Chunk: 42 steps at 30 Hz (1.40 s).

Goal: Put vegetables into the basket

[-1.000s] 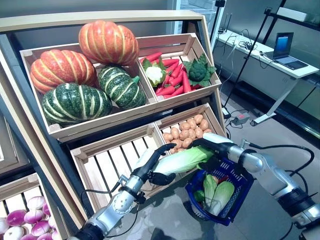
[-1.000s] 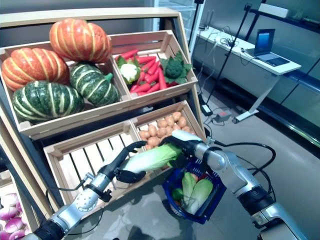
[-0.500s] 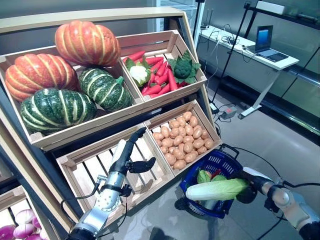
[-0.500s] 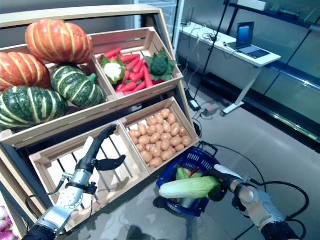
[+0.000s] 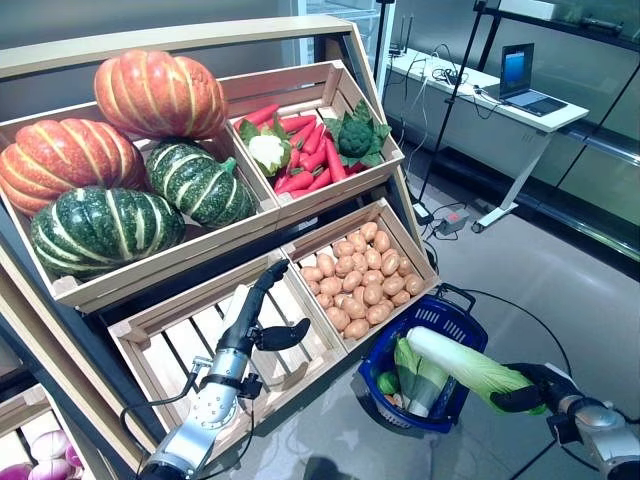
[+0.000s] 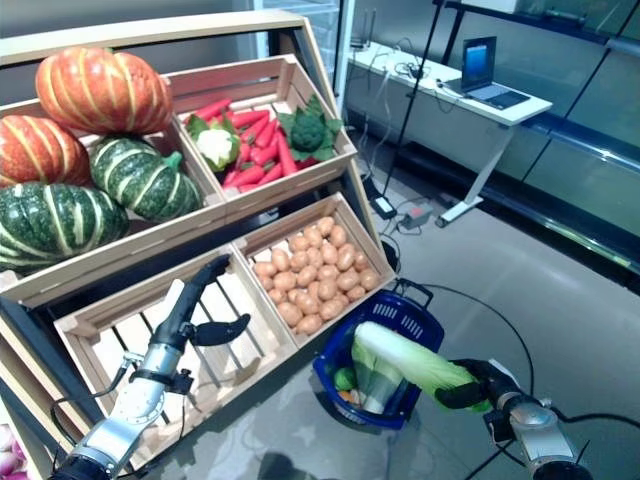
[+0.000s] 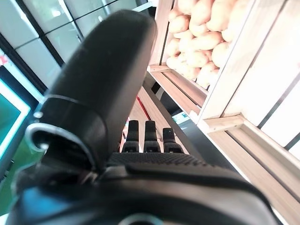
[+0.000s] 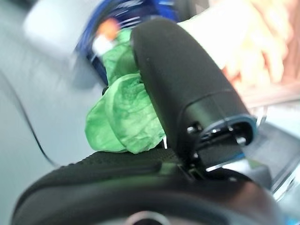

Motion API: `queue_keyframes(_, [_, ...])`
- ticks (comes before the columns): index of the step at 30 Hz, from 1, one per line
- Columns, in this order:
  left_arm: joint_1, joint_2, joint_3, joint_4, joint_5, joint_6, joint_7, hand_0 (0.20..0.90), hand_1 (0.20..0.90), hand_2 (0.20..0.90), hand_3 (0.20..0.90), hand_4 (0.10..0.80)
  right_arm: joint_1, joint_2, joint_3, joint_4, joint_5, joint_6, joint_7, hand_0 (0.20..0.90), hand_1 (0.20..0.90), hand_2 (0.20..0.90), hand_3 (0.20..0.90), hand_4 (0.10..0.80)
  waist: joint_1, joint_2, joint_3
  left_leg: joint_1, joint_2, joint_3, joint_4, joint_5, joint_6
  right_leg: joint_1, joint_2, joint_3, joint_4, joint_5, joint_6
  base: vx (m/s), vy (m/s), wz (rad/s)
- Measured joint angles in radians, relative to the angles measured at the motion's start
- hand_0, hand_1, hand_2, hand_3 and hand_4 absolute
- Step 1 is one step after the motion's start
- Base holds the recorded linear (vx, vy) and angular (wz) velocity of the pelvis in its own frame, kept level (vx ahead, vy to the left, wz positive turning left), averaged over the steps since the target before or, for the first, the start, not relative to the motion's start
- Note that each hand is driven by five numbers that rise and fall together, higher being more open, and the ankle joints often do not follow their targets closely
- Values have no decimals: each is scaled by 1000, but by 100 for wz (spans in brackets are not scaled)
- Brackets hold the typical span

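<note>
Clearly, the right hand (image 5: 527, 392) grips the leafy end of a napa cabbage (image 5: 462, 364), whose white stem points toward ten o'clock over the blue basket (image 5: 452, 323), which already holds greens. If it lets go now, the long cabbage may catch the rim and tip out. The left hand (image 5: 258, 310), spread and empty, hovers over the empty slatted crate (image 5: 180, 345).

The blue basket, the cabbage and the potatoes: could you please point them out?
blue basket (image 5: 446, 312): left eye view, far rim.
cabbage (image 5: 452, 357): left eye view, pale stalk.
potatoes (image 5: 362, 280): left eye view, middle of pile.
</note>
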Motion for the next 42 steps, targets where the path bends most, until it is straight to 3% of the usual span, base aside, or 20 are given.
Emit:
queue_keyframes(4, [-150, 0, -72, 41, -20, 5, 16, 900, 900, 900, 900, 800, -161, 59, -17, 236, 356, 0, -28, 300, 300, 300, 300, 400, 39, 29, 100, -130, 18, -11, 147, -30, 12, -130, -15, -27, 158, -33, -13, -227, 1, 1])
queue_keyframes(6, [-239, -1, -117, 59, -29, 10, 32, 900, 900, 900, 900, 800, -281, 74, -52, 315, 465, -1, -56, 300, 300, 300, 300, 400, 47, 55, 180, -213, 16, -13, 252, -57, 28, -234, -49, -30, 312, -85, -18, -211, 57, 12])
queue_keyframes(10, [-298, -1, -153, 61, -62, 11, 93, 900, 900, 900, 900, 800, -410, 73, -92, 335, 581, -11, -80, 300, 300, 300, 300, 400, 50, 70, 268, -383, 2, -43, 480, -140, 47, -412, -125, -34, 595, -190, -27, -205, 69, 16])
queue_keyframes(16, [-327, -2, -194, 63, -97, 12, 166, 900, 900, 900, 900, 800, -572, 38, -116, 339, 605, -54, -135, 300, 300, 300, 300, 400, 56, 106, 364, -646, -11, -94, 814, -241, 61, -654, -207, -17, 937, -313, -39, -108, 42, 23])
queue_keyframes(21, [-326, -9, -228, 71, -107, 12, 204, 900, 900, 900, 900, 800, -614, 21, -113, 340, 603, -55, -143, 300, 300, 300, 300, 400, 78, 135, 389, -766, -25, -113, 952, -279, 63, -772, -242, 8, 1091, -373, -47, -84, 43, 14])
queue_keyframes(32, [-357, -59, -231, 58, -125, 12, 268, 900, 900, 900, 900, 800, -723, -54, -112, 390, 652, -56, -239, 300, 300, 300, 300, 400, 73, 162, 398, -930, -26, -140, 1095, -302, 56, -942, -251, 40, 1251, -419, -67, -54, 5, 3])
queue_keyframes(38, [-370, -64, -233, 49, -128, 12, 303, 900, 900, 900, 900, 800, -726, -65, -127, 418, 851, -50, -283, 300, 300, 300, 300, 400, 68, 166, 398, -961, -26, -145, 1119, -307, 49, -980, -247, 52, 1283, -428, -72, 0, 3, -1])
queue_keyframes(42, [-376, -64, -272, 46, -128, 12, 327, 900, 900, 900, 900, 800, -726, -65, -203, 442, 951, -58, -324, 300, 300, 300, 300, 400, 56, 176, 398, -961, -27, -144, 1124, -311, 48, -980, -246, 54, 1287, -432, -70, 0, 0, 0])
